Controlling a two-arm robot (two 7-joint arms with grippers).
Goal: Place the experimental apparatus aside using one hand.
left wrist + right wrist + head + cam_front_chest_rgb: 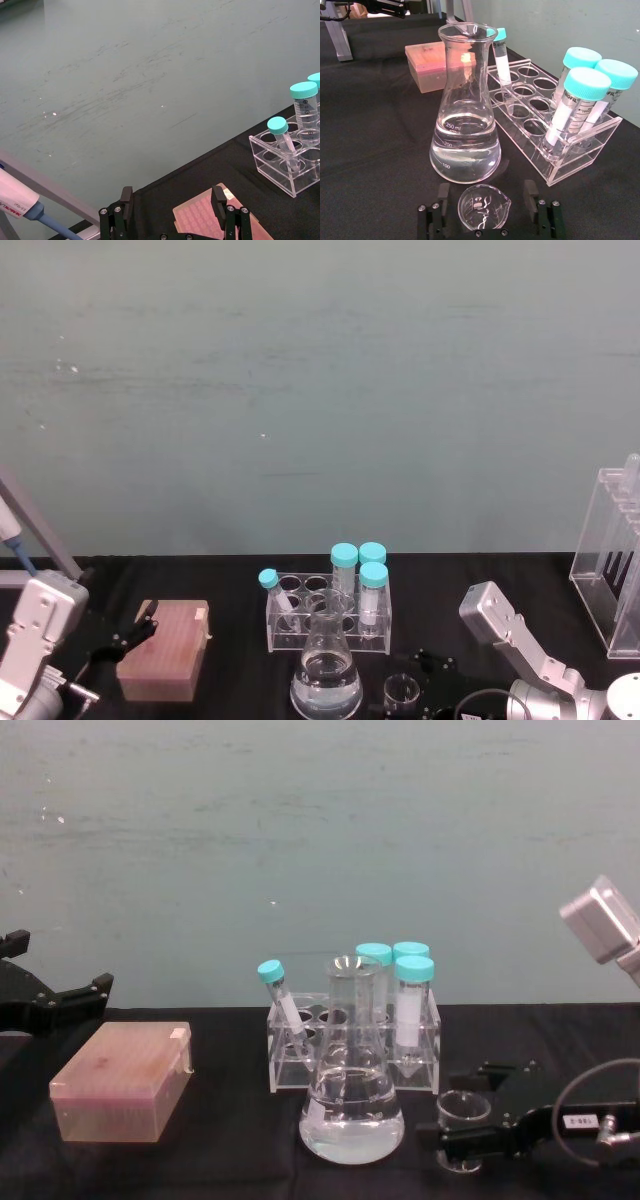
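1. The right gripper [486,189] sits low at the front of the worktop [230,585], its jaws apart with one on each side of the small beaker [484,205] and a gap showing on both sides. If the gripper closes off-centre, one jaw probably meets the glass first and pushes it sideways instead of clamping it.
2. The beaker stands just beside the conical flask [465,125], which is partly filled with clear liquid. A nudged beaker, or a jaw swinging wide, could knock the flask's base and slop or tip the liquid.
3. The glass is smooth and round, so too light a grip may let it slip during a lift. Too hard a grip could crack it.
4. Just behind the flask is the clear tube rack [545,115], holding capped tubes, one of them leaning. A carry that goes backward rather than sideways risks catching those caps.
5. The tall acrylic stand [610,570] stands at the far right of the worktop, so setting the beaker down there calls for care not to bump it.
6. The left gripper [172,195], jaws apart, hovers over the pink box [163,650] on the left, well clear.
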